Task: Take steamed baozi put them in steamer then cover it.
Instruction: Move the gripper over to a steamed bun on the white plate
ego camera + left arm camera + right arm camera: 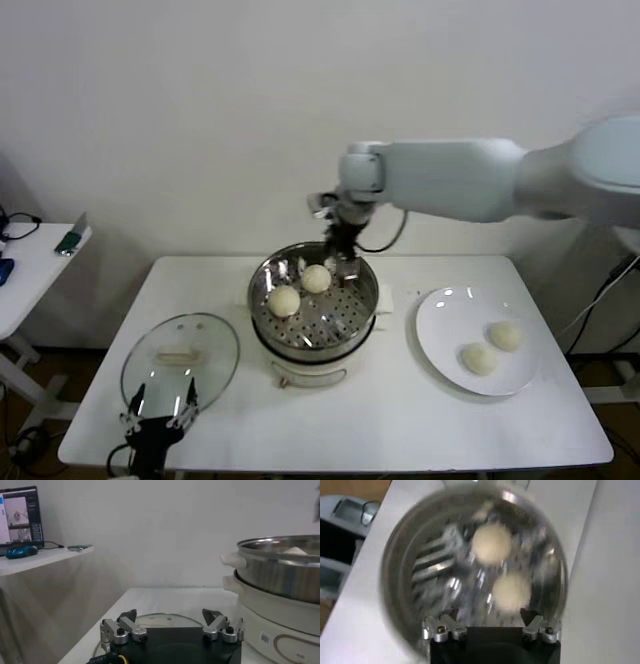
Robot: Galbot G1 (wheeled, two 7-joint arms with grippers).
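The steamer point(314, 310) stands mid-table with two baozi on its perforated tray, one at the left point(284, 300) and one at the back point(316, 278). Two more baozi point(505, 335) point(479, 358) lie on the white plate point(440, 335) at the right. My right gripper point(340, 255) hangs open and empty above the steamer's back rim; its wrist view looks down on both baozi point(491, 542) point(510, 592) between the open gripper point(490, 617). The glass cover point(180, 358) lies flat at the front left. My left gripper point(160, 410) is open just at the cover's near edge point(162, 619).
A side table point(30, 265) with a phone and cables stands at the far left. The steamer's cream base point(280, 615) shows in the left wrist view. The table's front edge is close to the left gripper.
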